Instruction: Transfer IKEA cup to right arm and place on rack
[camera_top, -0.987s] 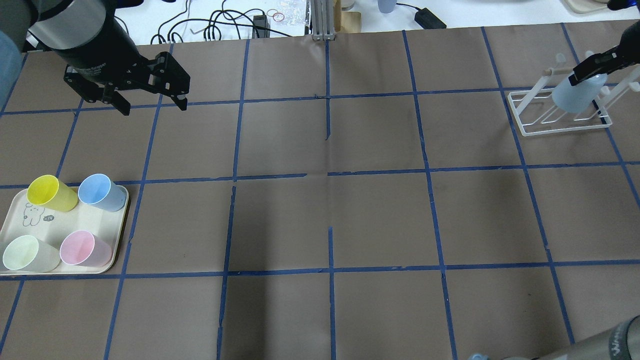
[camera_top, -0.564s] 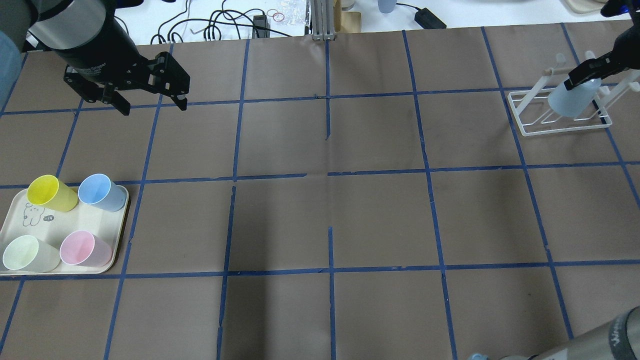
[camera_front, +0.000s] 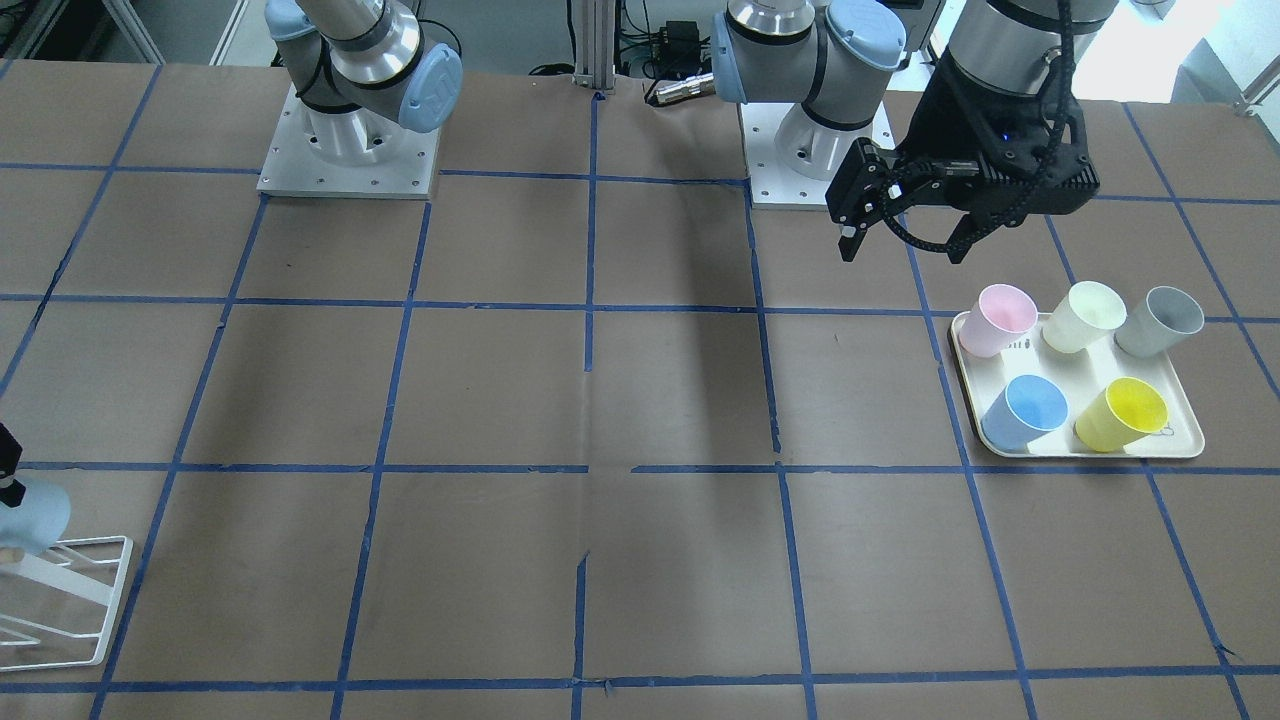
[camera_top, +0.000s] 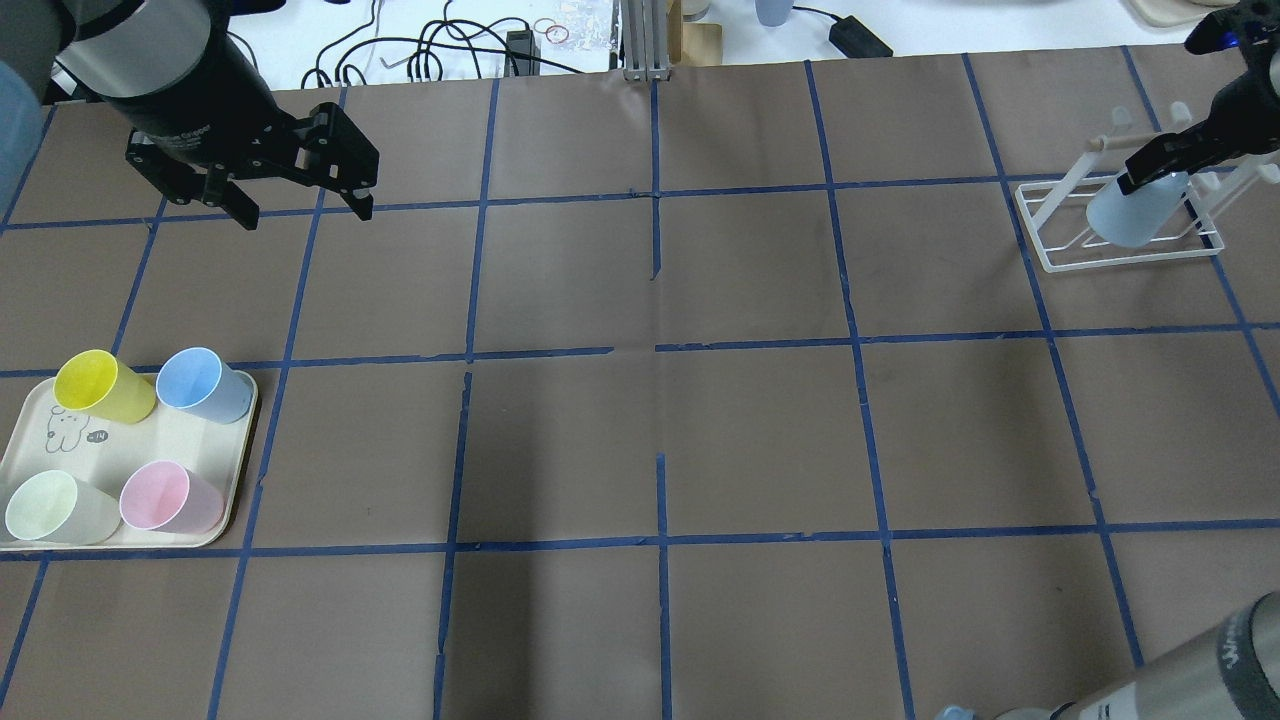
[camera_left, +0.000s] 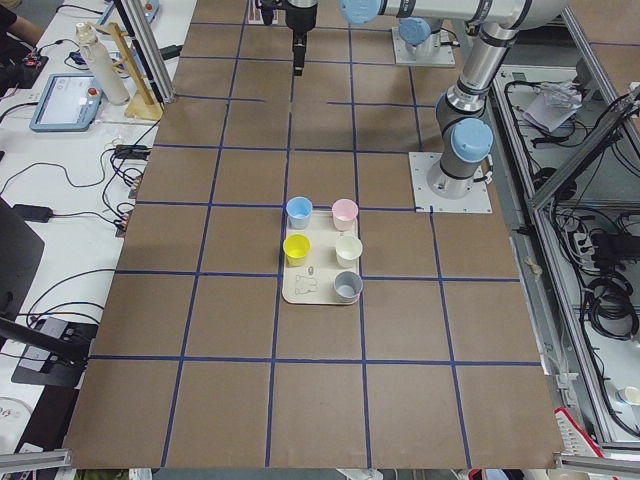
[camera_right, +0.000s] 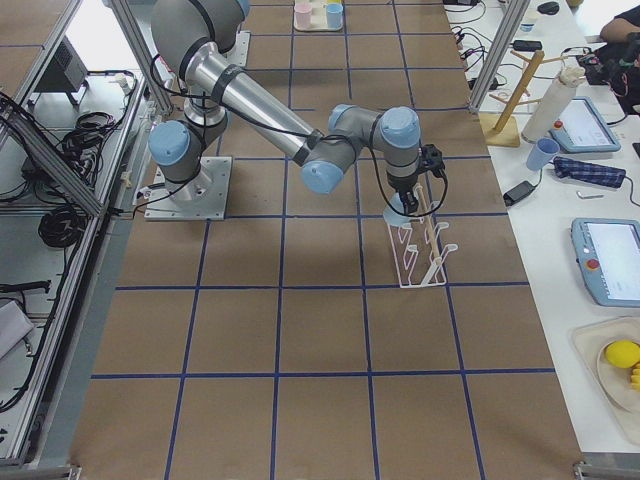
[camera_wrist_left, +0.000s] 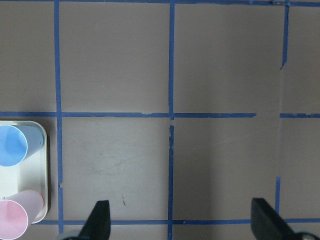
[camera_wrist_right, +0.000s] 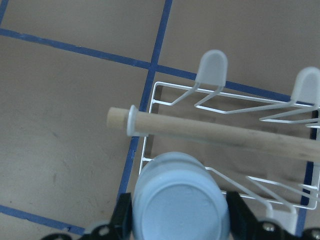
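Gripping IKEA cup (camera_top: 1135, 212); right hand (camera_top: 1155, 166) above rack (camera_wrist_right: 225, 134).

The left arm (camera_front: 780, 40) and right arm (camera_front: 360, 55) are showing brushed silver tubes, joined by rounded pale-blue caps (camera_front: 432, 85). Each is standing on a square pale base plate (camera_front: 400, 175) dotted with small screws. The left end effector (camera_front: 903, 250) is showing matte black all over, with two slim fingers (camera_front: 847, 245). White lettering (camera_top: 187, 135) is running along its body, and a black cable (camera_front: 1067, 50) is trailing down the wrist.

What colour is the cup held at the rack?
Pale greyish blue; the cup shows best in the right wrist view.
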